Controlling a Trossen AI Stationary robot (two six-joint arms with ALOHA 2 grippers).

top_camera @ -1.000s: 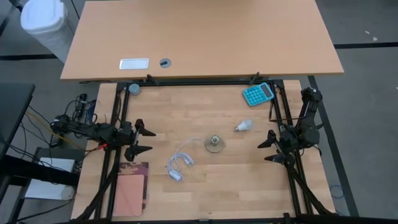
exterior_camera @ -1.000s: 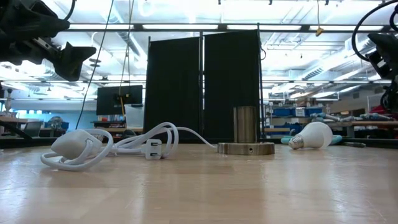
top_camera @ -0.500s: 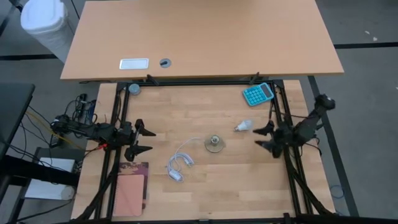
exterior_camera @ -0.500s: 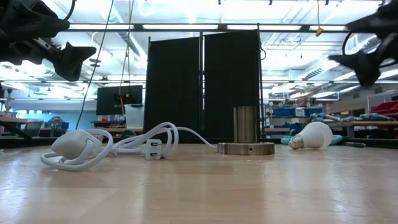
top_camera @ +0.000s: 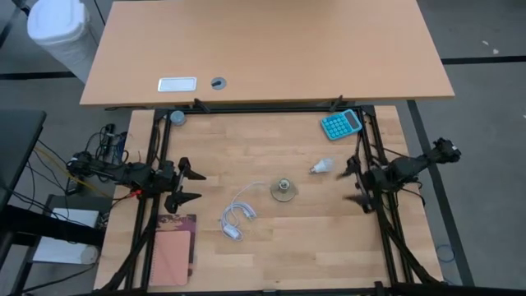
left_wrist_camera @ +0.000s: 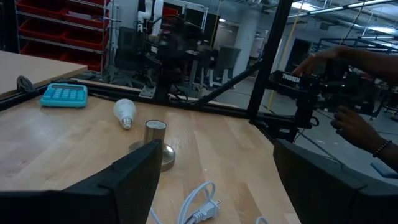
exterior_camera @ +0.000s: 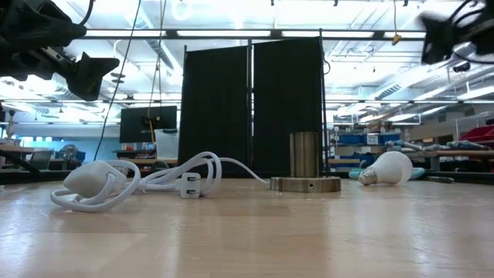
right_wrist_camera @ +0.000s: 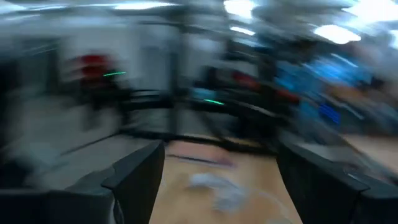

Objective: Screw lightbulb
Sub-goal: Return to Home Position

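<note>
Lightbulb (top_camera: 323, 167) seen lying loose on the desk (top_camera: 271, 247), just beside the right pincer (top_camera: 353, 182), fingers held apart, tips hard to make out, left pincer (top_camera: 196, 186) also spread, set well away.

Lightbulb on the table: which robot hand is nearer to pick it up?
Right, probably. The lightbulb lies just beside the open right hand, on the socket's right side. The left hand waits open on the far side of the socket and white cord.
</note>
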